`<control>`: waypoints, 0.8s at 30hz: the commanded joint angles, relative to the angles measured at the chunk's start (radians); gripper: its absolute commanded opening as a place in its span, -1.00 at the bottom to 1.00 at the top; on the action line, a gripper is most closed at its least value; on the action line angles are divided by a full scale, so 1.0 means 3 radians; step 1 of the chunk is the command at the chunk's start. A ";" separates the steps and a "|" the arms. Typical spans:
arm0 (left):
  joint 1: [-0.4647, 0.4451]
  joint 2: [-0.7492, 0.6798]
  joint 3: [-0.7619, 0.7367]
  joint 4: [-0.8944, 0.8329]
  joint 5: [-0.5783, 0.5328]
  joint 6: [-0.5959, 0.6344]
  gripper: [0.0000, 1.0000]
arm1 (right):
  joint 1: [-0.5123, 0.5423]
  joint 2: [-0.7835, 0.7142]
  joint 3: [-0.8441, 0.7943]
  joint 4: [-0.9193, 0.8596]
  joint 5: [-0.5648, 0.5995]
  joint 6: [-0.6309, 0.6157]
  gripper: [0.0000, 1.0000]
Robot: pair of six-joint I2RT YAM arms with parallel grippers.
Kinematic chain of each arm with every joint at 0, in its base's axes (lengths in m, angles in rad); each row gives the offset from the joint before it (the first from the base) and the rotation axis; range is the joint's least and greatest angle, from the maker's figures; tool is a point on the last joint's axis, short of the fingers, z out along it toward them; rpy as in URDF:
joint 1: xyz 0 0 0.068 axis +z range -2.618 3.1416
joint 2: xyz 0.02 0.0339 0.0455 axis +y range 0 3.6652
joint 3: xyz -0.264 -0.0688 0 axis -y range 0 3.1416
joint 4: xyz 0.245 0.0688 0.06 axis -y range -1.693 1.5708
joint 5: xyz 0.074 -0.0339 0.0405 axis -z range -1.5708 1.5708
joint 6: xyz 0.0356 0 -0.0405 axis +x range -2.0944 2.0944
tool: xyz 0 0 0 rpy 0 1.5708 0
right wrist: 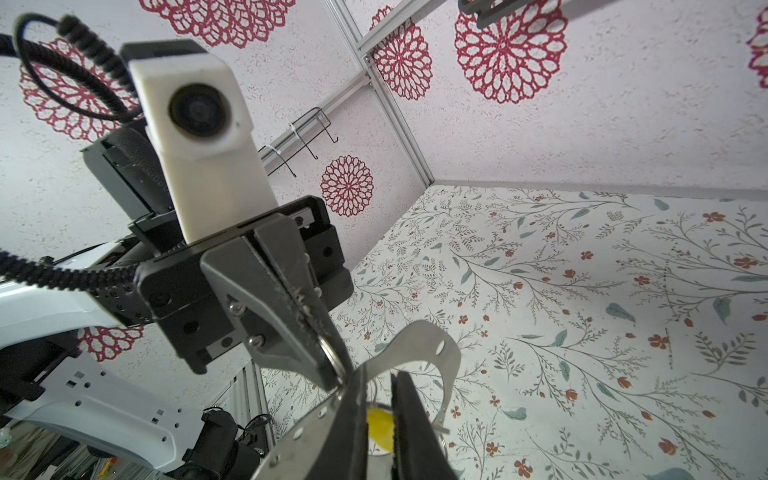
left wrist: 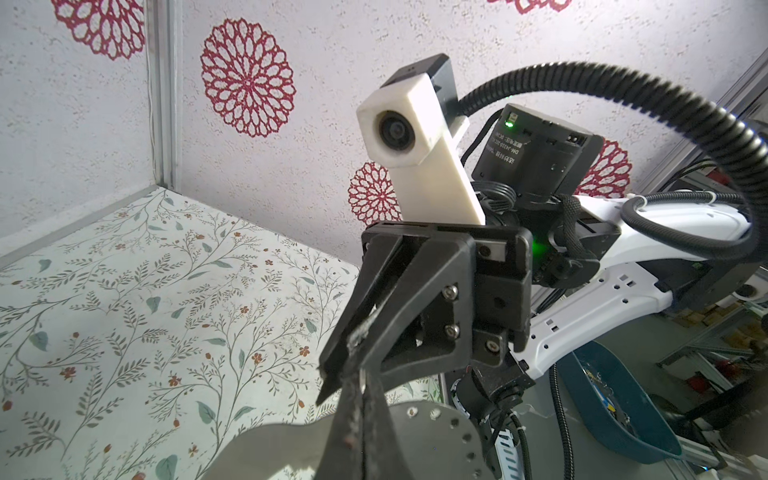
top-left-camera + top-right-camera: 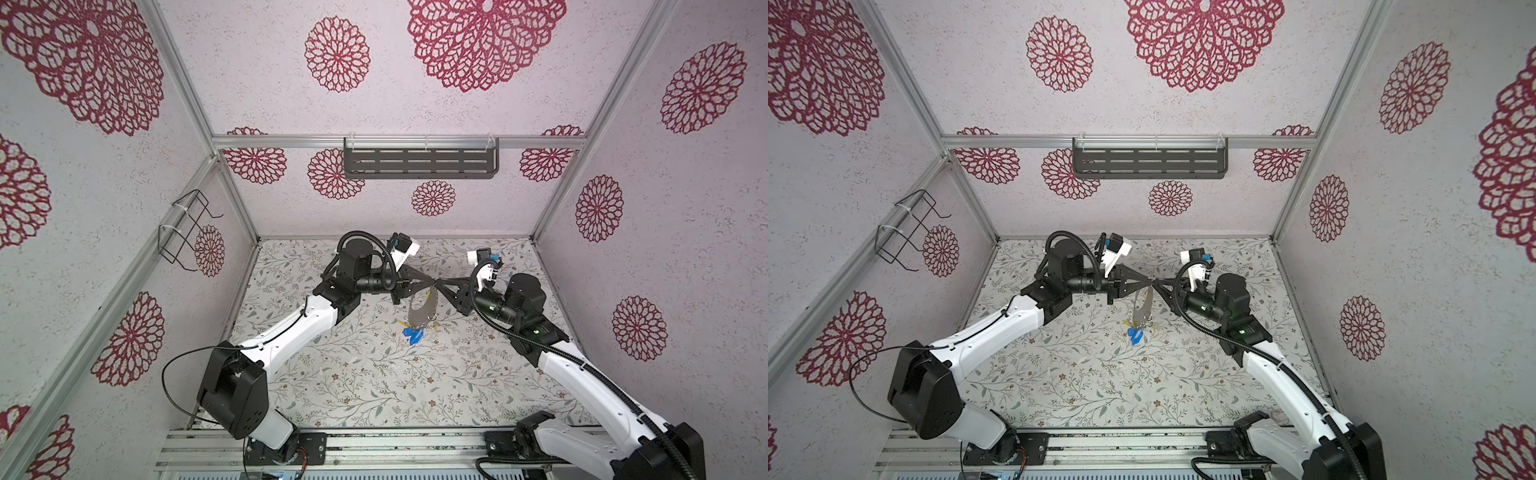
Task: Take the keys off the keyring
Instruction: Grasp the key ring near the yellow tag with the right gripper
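Note:
The grey horseshoe keyring (image 3: 420,311) (image 3: 1144,309) hangs tilted above the floral table, held at its upper end. My left gripper (image 3: 431,284) (image 2: 360,374) is shut on the keyring's plate (image 2: 436,440). My right gripper (image 3: 439,285) (image 1: 380,378) meets it tip to tip from the right. Its fingers stand a narrow gap apart, holding nothing, with a yellow key (image 1: 380,428) (image 3: 428,296) hanging beyond them. Blue keys (image 3: 412,333) (image 3: 1136,334) dangle from the keyring's low end, well above the table. Small metal rings show there too.
A dark slotted shelf (image 3: 419,162) hangs on the back wall and a wire rack (image 3: 185,230) on the left wall. Aluminium rails (image 3: 374,444) run along the table's front edge. A blue bin (image 2: 615,407) sits outside the cell beyond the right arm.

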 commanded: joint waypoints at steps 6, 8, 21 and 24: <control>0.0070 -0.0005 -0.0004 0.0224 0.0041 -0.0100 -1.00 | -0.0006 -0.0137 0.0021 0.0166 -0.0103 -0.0054 -0.63; 0.0094 -0.0042 -0.0043 0.0225 0.0077 -0.0114 -1.00 | -0.0035 -0.0129 0.0016 0.0185 -0.0167 -0.0018 -0.62; 0.0116 -0.0151 -0.0125 0.0225 0.0079 -0.0076 -1.00 | -0.0141 0.0075 -0.0078 0.0902 -0.0540 0.0537 -0.57; 0.0121 -0.0156 -0.0118 0.0256 0.0099 -0.0103 -1.00 | -0.0144 0.0097 -0.0100 0.0924 -0.0519 0.0555 -0.57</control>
